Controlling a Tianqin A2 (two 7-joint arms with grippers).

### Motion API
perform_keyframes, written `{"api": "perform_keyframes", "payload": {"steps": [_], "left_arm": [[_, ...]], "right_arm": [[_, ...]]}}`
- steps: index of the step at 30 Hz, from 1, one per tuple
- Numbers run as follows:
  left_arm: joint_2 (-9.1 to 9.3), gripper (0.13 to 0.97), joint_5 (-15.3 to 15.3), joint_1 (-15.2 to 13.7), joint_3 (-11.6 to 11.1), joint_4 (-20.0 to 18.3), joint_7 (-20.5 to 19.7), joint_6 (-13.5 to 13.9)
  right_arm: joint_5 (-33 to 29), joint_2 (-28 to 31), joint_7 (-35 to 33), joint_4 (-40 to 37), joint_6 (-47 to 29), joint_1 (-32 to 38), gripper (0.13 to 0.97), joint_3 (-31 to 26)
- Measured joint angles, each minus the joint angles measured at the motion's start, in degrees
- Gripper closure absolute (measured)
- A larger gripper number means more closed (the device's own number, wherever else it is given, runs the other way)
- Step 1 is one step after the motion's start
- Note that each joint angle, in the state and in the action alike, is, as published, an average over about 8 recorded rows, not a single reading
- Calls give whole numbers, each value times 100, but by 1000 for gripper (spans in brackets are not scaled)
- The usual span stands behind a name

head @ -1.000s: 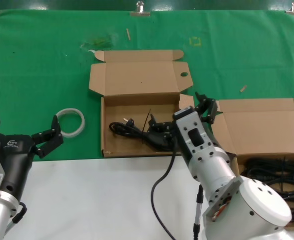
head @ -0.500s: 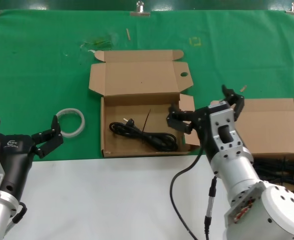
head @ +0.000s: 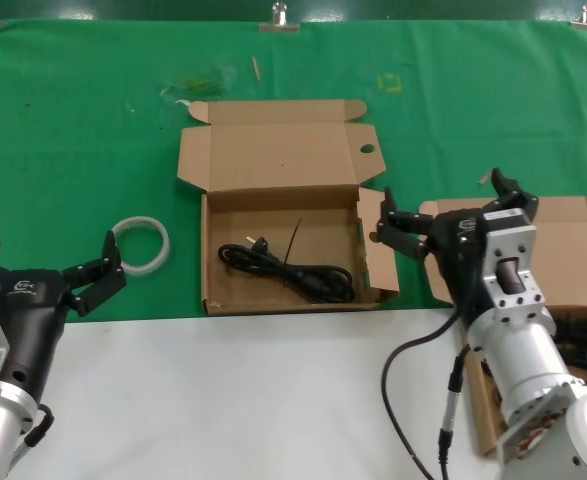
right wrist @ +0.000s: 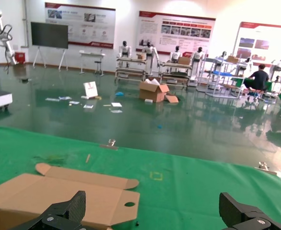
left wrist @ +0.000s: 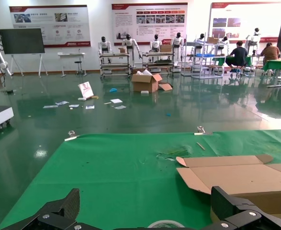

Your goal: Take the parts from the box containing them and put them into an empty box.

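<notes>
While the right gripper point(head: 451, 208) hovers with fingers spread and empty, the remaining supply lies on its right side.

Black coiled power cables point(head: 585, 340) rest in the brown cardboard box with the plain lid point(head: 553, 250), low on the robot's right and partly hidden behind the right arm. Their long axis appears to run across that box's width. One black cable bundle point(head: 288, 270) already lies in the brown cardboard box with round-holed flaps point(head: 273, 150). The right gripper is nearer by far. The left gripper point(head: 43, 270) waits with fingers released near the whitish tape ring point(head: 140, 244) on the green tabletop point(head: 73, 130).
</notes>
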Motion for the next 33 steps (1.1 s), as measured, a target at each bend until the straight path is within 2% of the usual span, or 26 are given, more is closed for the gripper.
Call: {"api": "perform_keyframes", "payload": {"steps": [24, 33], "left_arm": [[0, 132, 0, 0, 0, 0, 0, 0], [0, 132, 0, 0, 0, 0, 0, 0]], "right_arm": [[-1743, -1, 2185, 127, -1369, -860, 129, 1527], [-1961, -2, 2460, 143, -1541, -968, 129, 1719]]}}
